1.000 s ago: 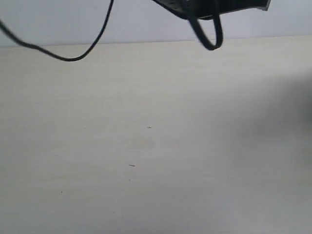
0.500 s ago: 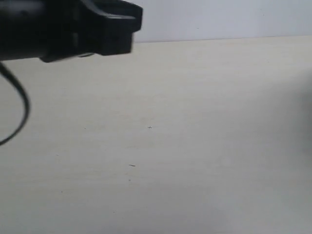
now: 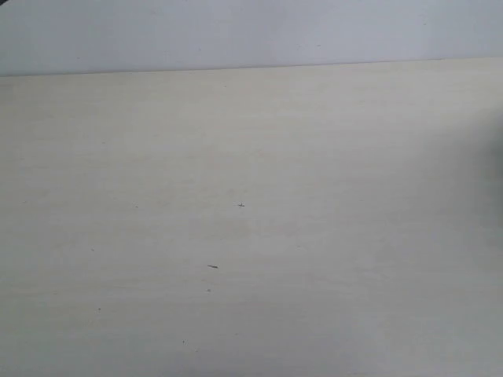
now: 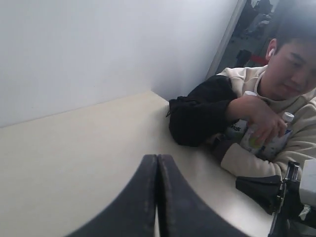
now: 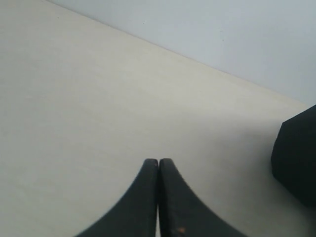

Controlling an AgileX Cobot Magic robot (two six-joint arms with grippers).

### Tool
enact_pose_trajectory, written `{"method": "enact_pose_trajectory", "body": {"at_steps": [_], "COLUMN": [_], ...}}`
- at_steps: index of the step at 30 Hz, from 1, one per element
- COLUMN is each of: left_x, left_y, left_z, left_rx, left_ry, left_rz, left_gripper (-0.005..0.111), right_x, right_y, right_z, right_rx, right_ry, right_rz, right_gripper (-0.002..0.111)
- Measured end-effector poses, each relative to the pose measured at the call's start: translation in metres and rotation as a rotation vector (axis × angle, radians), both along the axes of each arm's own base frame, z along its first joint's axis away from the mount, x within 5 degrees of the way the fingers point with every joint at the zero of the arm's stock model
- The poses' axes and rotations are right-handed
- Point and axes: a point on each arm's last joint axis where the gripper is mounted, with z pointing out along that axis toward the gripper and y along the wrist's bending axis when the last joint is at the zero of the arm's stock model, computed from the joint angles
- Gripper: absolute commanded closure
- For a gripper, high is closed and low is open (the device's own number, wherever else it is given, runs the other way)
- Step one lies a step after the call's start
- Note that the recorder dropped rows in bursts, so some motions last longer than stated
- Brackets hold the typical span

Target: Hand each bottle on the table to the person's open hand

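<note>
We are judging the task all but done. No bottle is showing on the table (image 3: 251, 236) in the exterior view, only specks (image 3: 240, 205) near its middle. The person (image 4: 291, 59) is hugging the bottles (image 4: 261, 140) to the chest with one hand (image 4: 259, 118), curled rather than open. We are counting perhaps two caps (image 4: 289, 117); the hand is hiding the rest. The left gripper (image 4: 158, 165) and right gripper (image 5: 158, 165) are each pressing their fingers together on nothing. A shadow (image 3: 491, 157) at three o'clock in the exterior view and a dark block (image 5: 296, 158) are being cut off.
</note>
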Motion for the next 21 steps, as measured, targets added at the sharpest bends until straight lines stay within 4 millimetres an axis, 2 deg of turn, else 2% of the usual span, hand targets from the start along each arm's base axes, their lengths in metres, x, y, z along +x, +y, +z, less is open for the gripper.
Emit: {"method": "enact_pose_trajectory", "body": {"at_steps": [4, 9, 13, 16, 21], "left_x": [-0.002, -0.005, -0.011, -0.025, -0.053], "left_y": [0.003, 0.01, 0.043, 0.077, 0.115], "left_z": [-0.01, -0.043, -0.085, -0.119, -0.153], "left_rx": [-0.006, 0.038, 0.011, -0.031, -0.144], "left_ry": [0.161, 0.354, 0.476, 0.515, 0.435], "left_rz": [0.028, 0.078, 0.212, 0.364, 0.568], "left_gripper": [0.107, 0.107, 0.107, 0.107, 0.107], "right_x": [0.0, 0.0, 0.0, 0.0, 0.0], "right_y": [0.0, 0.0, 0.0, 0.0, 0.0], "right_z": [0.0, 0.0, 0.0, 0.0, 0.0], "right_rx": [0.0, 0.0, 0.002, 0.002, 0.002], "right_ry": [0.0, 0.0, 0.0, 0.0, 0.0], "right_rz": [0.0, 0.0, 0.0, 0.0, 0.0], "right_gripper": [0.108, 0.108, 0.108, 0.108, 0.108]}}
